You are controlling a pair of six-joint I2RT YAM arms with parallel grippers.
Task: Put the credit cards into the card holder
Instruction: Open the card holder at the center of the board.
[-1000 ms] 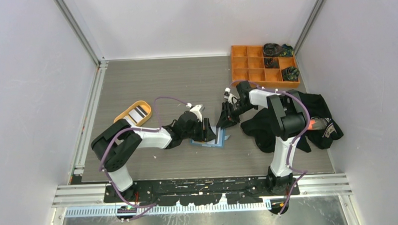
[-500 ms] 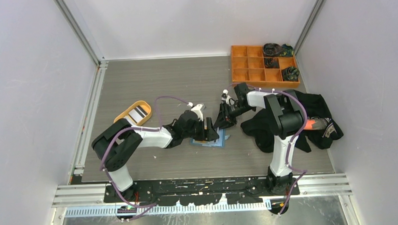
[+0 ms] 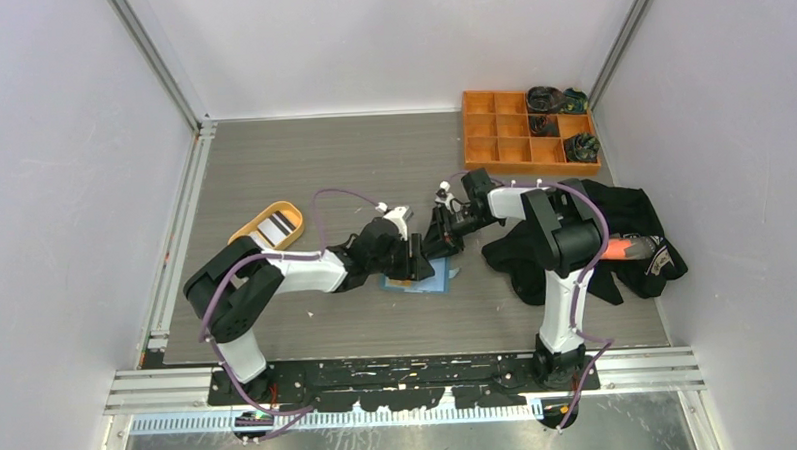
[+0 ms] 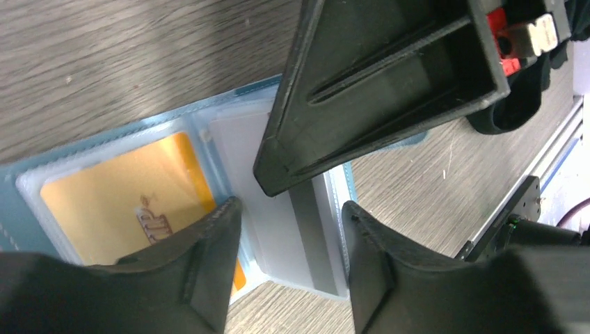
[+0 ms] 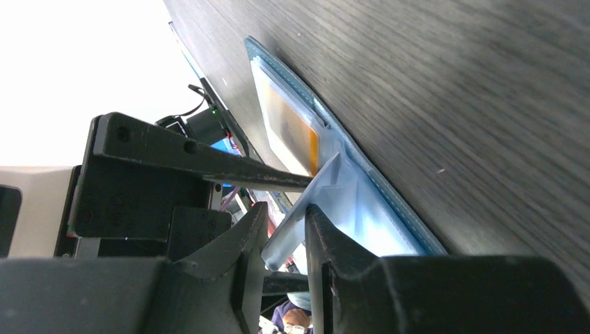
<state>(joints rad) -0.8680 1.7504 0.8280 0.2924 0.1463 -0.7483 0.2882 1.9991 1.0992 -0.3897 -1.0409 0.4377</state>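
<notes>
Far left, an orange tray (image 3: 247,233) on the surface (image 3: 302,168) held more credit cards (image 3: 277,226), well apart from the action and not yet moved.

Next, the left fingers (image 4: 209,268) were spread and pointed down over the open card holder (image 3: 431,280). They straddled a white card (image 4: 278,223) with a grey stripe that lay at the right-hand pocket. Nothing looked clamped, and I can't tell if the tips touched its edges. An orange card (image 4: 125,195) already sat in the pocket to its left.

The right fingers (image 5: 243,257) were part open around the clear pocket leaf (image 5: 327,188) of the card holder, with it raised off the cover.

Risks, my read:
- I couldn't tell whether the white card was inside the sleeve or just lying on top. If on top, a push would skate it across the plastic instead of in.
- The leaf was only between the parted fingers, not gripped. If it slipped out, the mouth would close and the card would jam at the lip.
- Pulling the leaf higher would drag the whole holder, since nothing pinned it.
- Both sets of fingers crowded the same pocket, nearly touching, so any sideways move risked a clash.
- A black cloth (image 3: 634,212) lay under the right arm, so a snag on retreat was possible.
</notes>
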